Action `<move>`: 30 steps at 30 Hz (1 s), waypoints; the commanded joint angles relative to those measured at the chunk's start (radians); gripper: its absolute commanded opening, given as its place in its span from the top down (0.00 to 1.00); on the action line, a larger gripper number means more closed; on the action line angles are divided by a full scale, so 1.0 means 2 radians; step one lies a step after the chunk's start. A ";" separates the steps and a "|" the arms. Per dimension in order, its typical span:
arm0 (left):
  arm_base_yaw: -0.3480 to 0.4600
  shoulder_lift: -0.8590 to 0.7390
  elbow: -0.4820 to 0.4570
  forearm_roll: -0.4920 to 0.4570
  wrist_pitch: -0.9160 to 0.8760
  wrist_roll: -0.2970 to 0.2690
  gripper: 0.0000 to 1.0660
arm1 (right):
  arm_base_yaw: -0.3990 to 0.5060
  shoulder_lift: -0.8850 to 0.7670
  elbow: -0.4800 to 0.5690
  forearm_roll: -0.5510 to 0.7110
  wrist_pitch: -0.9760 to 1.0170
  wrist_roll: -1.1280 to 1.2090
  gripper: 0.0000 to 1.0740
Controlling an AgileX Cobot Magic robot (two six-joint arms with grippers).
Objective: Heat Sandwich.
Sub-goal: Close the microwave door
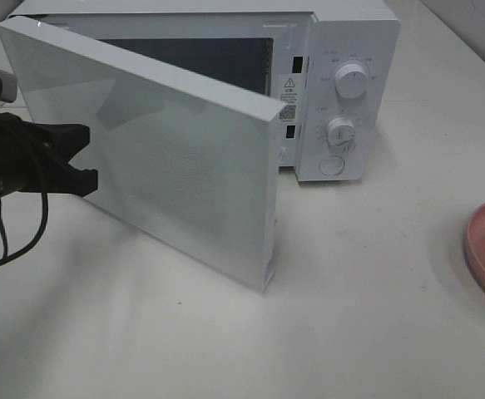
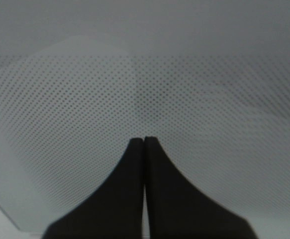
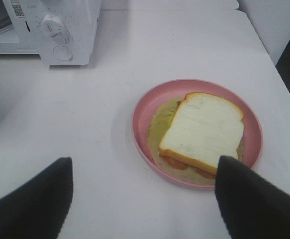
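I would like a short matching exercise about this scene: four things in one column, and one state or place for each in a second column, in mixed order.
Things:
1. microwave door
2. sandwich
3. left gripper
4. right gripper

States or places:
A. jaws open
B. on the pink plate
C. swung open
D. jaws shut

Pairs: 1-C, 2-B, 3-D, 4-A

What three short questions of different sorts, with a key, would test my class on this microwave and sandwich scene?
1. True or false: the microwave door is shut.
2. What does the sandwich lie on: A a pink plate, B the bare table, C the microwave's turntable?
3. Which gripper is shut?

Key:
1. False, it stands open.
2. A.
3. The left gripper, close to the door; the right gripper is open above the table.
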 commanded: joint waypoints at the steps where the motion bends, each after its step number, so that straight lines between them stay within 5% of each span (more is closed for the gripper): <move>1: -0.013 0.005 -0.015 -0.010 -0.004 0.001 1.00 | -0.003 -0.015 0.001 -0.001 -0.005 -0.005 0.29; 30: -0.131 0.104 -0.176 -0.071 0.040 0.000 1.00 | -0.003 -0.015 0.001 -0.001 -0.005 -0.005 0.29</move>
